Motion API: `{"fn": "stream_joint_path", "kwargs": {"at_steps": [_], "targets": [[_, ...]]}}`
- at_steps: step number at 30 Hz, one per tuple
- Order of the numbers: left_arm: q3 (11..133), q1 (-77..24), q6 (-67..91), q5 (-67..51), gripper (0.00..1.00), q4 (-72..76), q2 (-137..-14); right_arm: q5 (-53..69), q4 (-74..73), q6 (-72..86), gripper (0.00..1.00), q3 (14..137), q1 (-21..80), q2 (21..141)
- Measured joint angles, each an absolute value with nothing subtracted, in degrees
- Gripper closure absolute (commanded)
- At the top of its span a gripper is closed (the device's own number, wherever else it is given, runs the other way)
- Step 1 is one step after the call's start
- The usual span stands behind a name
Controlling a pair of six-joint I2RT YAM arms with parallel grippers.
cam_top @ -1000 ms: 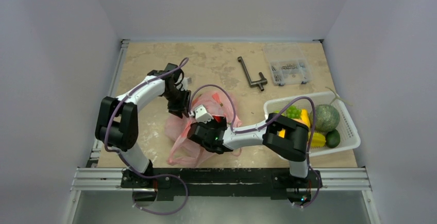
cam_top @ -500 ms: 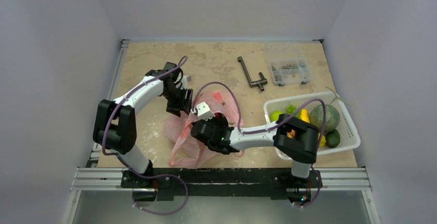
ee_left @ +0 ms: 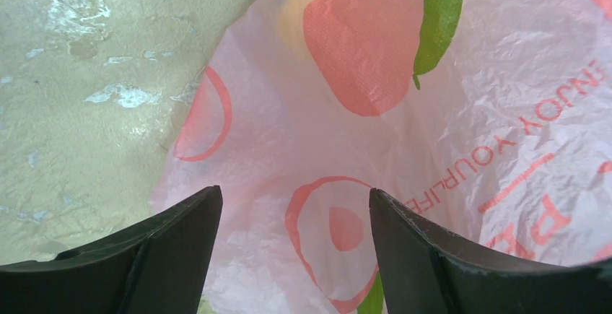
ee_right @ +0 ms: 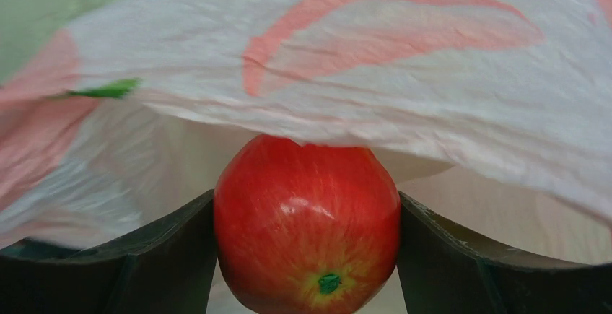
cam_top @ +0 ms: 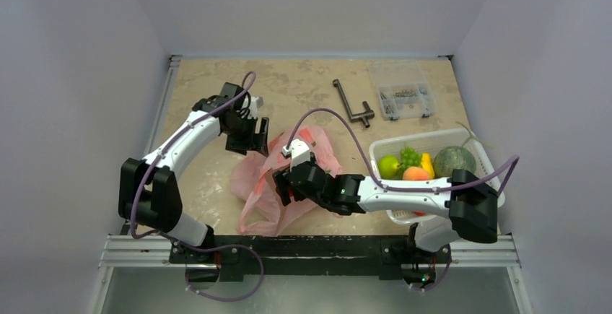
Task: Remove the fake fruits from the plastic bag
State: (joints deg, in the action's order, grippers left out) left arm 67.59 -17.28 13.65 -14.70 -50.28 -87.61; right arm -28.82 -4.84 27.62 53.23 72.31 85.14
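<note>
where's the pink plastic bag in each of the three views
Top external: the plastic bag lies centre-left on the table, between the two arms' ends.
Left wrist: the bag fills the middle and right, beyond the open left fingers.
Right wrist: the bag drapes across the top, over a red apple held between the right fingers.
Shared landmark: the beige table, upper left in both wrist views.

overhead, close wrist views, common bag point(cam_top: 249, 182)

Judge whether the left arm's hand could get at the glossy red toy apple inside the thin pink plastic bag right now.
Probably not. The glossy red toy apple sits gripped in the right hand under film of the thin pink plastic bag, and the open left hand hangs outside that film.
</note>
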Motion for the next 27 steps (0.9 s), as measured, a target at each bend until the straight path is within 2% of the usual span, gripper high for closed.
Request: {"fn": "stream_joint_path", "kwargs": {"at_steps": [2, 6, 13, 19, 24, 27], "targets": [[67.59, -17.28, 13.65, -14.41, 0.21, -50.22, -86.63, -23.4, -6.68, 29.8, 0.92, 53.12, 72.31, 83.18], [67.59, -17.28, 13.63, -13.8, 0.07, -50.19, -83.94, -16.53, -11.09, 33.52, 0.95, 53.12, 72.34, 80.53], [73.08, -17.28, 13.89, -13.69, 0.03, -52.82, -80.44, -12.75, -21.39, 37.6, 1.0, 53.36, 72.34, 70.02], [84.51, -17.28, 13.61, -12.78, 0.04, -53.41, -80.86, -21.61, -32.84, 39.86, 1.0, 58.98, 72.31, 62.85], [81.84, -17.28, 12.38, -10.85, 0.05, -51.66, -80.79, -33.71, -43.2, 44.4, 1.0, 64.2, 70.3, 59.35], [77.87, -17.3, 12.36, -11.0, 0.05, -51.51, -80.84, -38.17, -47.57, 46.68, 1.0, 65.34, 62.87, 57.76]]}}
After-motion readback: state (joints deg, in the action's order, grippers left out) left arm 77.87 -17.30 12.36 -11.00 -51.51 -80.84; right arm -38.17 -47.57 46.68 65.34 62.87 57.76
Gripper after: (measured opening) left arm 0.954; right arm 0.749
